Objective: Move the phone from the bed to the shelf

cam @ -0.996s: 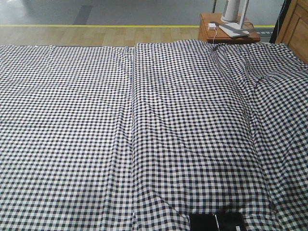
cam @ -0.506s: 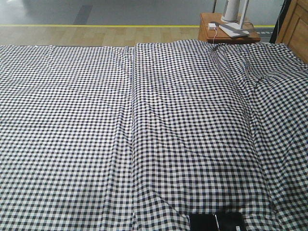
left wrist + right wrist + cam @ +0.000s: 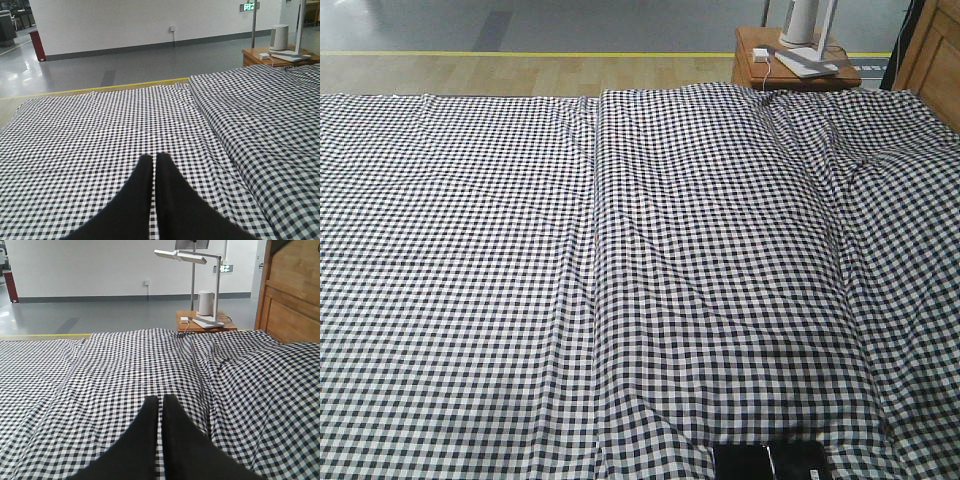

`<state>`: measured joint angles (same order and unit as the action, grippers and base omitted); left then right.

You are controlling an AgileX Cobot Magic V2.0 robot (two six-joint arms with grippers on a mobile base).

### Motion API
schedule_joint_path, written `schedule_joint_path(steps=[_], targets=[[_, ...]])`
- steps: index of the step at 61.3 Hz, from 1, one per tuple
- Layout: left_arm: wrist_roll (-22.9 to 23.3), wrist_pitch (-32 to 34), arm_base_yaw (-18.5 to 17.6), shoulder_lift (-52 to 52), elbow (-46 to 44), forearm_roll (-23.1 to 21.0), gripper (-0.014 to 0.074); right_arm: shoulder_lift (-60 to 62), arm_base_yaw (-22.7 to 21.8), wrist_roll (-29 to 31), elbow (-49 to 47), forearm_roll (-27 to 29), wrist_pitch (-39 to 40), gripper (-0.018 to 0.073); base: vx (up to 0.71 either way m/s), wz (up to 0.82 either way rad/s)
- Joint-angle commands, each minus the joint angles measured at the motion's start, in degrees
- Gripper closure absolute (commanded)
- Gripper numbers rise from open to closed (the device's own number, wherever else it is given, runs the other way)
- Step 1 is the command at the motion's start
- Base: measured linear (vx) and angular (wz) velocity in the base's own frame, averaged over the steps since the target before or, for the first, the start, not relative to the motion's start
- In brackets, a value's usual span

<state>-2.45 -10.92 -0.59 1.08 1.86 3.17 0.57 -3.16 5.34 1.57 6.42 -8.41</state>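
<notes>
The slim black shiny phone (image 3: 770, 462) lay flat on the wide bed (image 3: 620, 260) with its black-and-white checked cloth. It was at the very near edge, a little to the right, and the bottom of the front view cut part of it off. Nothing was touching it.

The left gripper (image 3: 153, 159) hung over the left part of the bed with its two black fingers pressed together and nothing between them. The right gripper (image 3: 161, 400) hung over the right part in the same way, fingers together and empty. Neither wrist view showed the phone.

Far off on the right stood a small brown bedside table (image 3: 790, 62) with a white lamp (image 3: 200, 290) on it. The light wooden panel (image 3: 292, 295) at the far right was probably the bed's headboard.

The phone should be light, stiff and thin. Its shiny face is likely slippery, and the glass could crack if it fell. Because it sat flat on soft cloth, the fingers would need to open, press down a bit, and pinch its two long edges near the middle. They might catch some cloth too.
</notes>
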Motion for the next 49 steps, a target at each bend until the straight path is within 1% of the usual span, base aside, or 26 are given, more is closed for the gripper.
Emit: schedule_joint_path(steps=[1,12,19,23,30,33,37,42,49], targets=[[0.2,4.2,-0.1,0.2,-1.5,-0.3,0.0596,0.4,-0.2,0.2,0.5,-0.5,4.4,0.0563,0.00,0.00],[0.2,4.2,-0.1,0.2,-1.5,-0.3,0.0596,0.4,-0.2,0.2,0.5,-0.5,5.4,0.0563,0.00,0.00],[0.2,4.2,-0.1,0.2,-1.5,-0.3,0.0596,0.4,-0.2,0.2,0.5,-0.5,8.1,0.0563,0.00,0.00],[0.2,4.2,-0.1,0.2,-1.5,-0.3,0.0596,0.4,-0.2,0.2,0.3,-0.5,10.5,0.0563,0.00,0.00],[0.2,4.2,-0.1,0.2,-1.5,-0.3,0.0596,0.4,-0.2,0.2,0.3,-0.5,17.1,0.0563,0.00,0.00],[0.2,4.2,-0.1,0.2,-1.5,-0.3,0.0596,0.4,-0.2,0.2,0.2,-0.5,21.1,0.0563,0.00,0.00],[0.2,4.2,-0.1,0.2,-1.5,-0.3,0.0596,0.4,-0.2,0.2,-0.6,-0.5,23.8,0.0563,0.00,0.00],[0.2,4.2,-0.1,0.2,-1.5,-0.3,0.0596,0.4,-0.2,0.2,-3.1,-0.5,24.1,0.0563,0.00,0.00],[0.2,4.2,-0.1,0.2,-1.5,-0.3,0.0596,0.4,-0.2,0.6,-9.0,-0.5,22.1,0.0563,0.00,0.00]])
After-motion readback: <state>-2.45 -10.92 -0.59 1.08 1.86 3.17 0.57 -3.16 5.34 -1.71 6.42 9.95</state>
